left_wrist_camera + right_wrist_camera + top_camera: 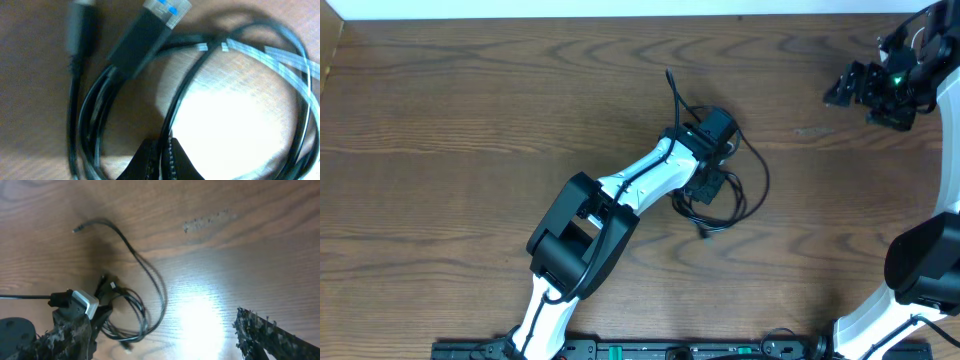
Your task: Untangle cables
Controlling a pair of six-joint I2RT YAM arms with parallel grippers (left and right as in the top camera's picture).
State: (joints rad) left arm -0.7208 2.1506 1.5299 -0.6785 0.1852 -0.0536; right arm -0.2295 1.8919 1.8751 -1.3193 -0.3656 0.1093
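Cables [137, 47]: coiled beneath left gripper [162, 159], closed on one black strand, loop spreading rightward; right gripper [842, 90] gaping, well apart, so left nearer.

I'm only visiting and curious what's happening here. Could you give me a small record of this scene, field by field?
Surface: wooden table
Cables: black cable, looped in a tangle mid-table
Plug: USB plug with blue insert, among the loops
Left gripper: shut, apparently pinching one strand
Right gripper: open, at the table's far right, away from the tangle
White cord: not clearly visible
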